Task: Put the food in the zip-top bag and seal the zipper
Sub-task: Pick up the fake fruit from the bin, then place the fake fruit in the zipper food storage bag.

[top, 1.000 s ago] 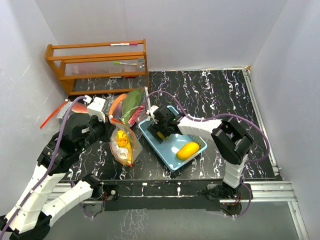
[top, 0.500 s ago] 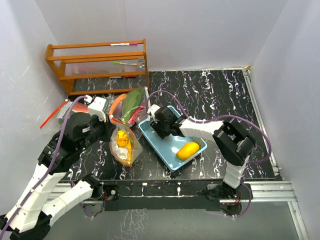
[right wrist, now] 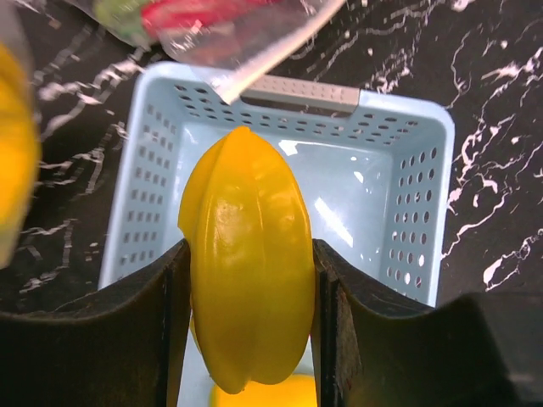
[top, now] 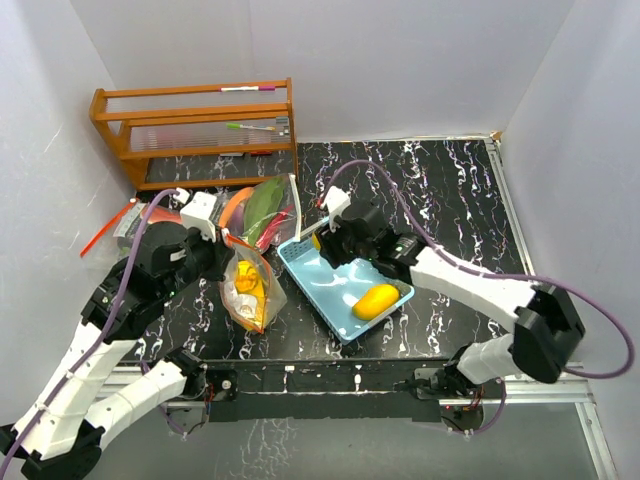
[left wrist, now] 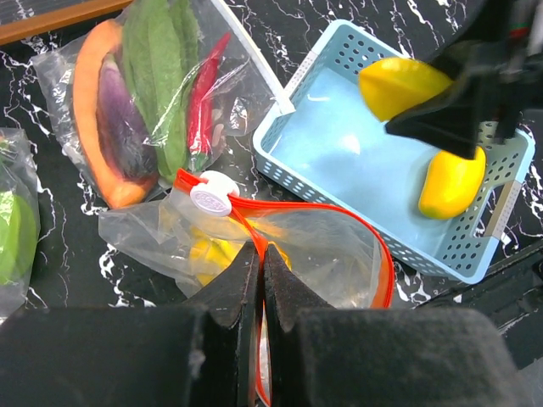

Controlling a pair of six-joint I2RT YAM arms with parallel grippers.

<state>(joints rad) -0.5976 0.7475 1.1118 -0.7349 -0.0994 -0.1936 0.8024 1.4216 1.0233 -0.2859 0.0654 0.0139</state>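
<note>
Over the basket: the right gripper is sitting roughly half open, clamping a yellow ribbed fruit and holding it clear of the basket floor.
Left gripper: it's squeezing fully closed on the rim of the zip-top bag.
Bag mouth: it's gaping wide behind the red zipper, so I'm guessing the fruit has room to go in there.
Grip: the glossy skin could be sliding out.
Mango: lying in the basket.
</note>
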